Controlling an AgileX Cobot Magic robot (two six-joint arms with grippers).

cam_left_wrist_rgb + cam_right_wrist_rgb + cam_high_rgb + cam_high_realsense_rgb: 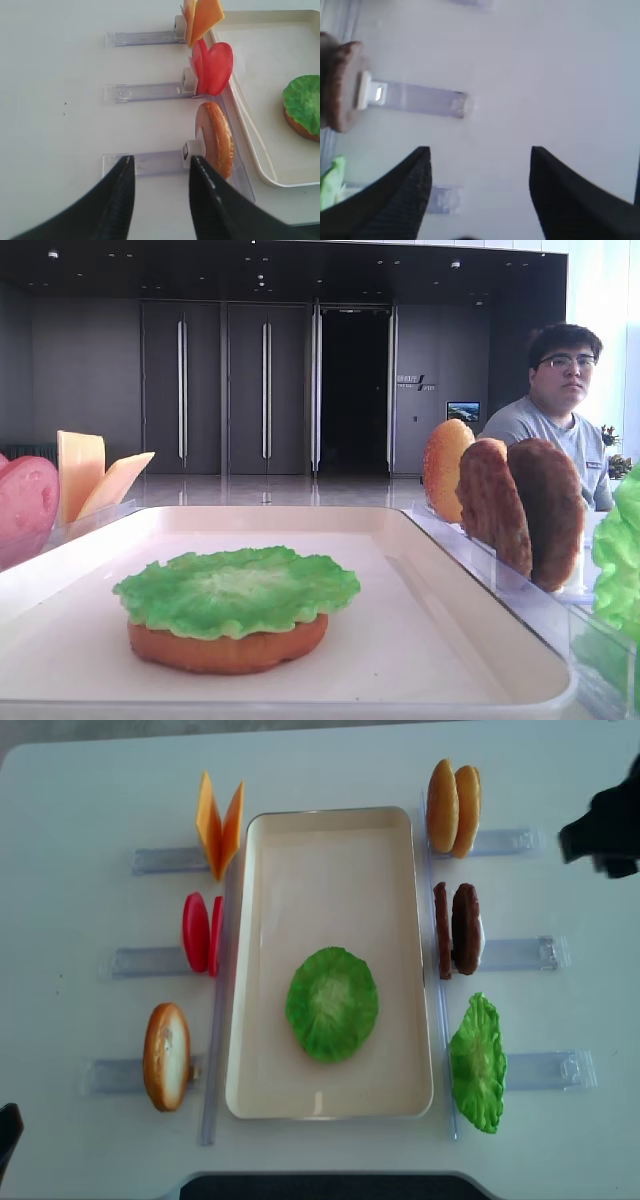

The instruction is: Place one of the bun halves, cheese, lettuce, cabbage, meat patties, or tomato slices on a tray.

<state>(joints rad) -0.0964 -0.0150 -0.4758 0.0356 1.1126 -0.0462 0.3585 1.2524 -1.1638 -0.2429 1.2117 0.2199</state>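
The cream tray [262, 970] lies mid-table with a bun half [228, 643] on it under a green lettuce leaf [332, 1003]. To its left stand the cheese [218, 823], tomato slices [202, 932] and a bun half [166, 1055] in racks. To its right stand bun halves [452, 807], meat patties [457, 929] and more lettuce [477, 1063]. My left gripper [162, 160] is open and empty, over the rack just left of the bun half [217, 140]. My right gripper [479, 150] is open and empty above bare table, with a patty [340, 87] at its far left.
Clear plastic racks [520, 953] stick out from both long sides of the tray. My right arm [605, 832] shows at the far right edge and my left arm [6, 1128] at the near left corner. A person [560, 400] sits behind the table.
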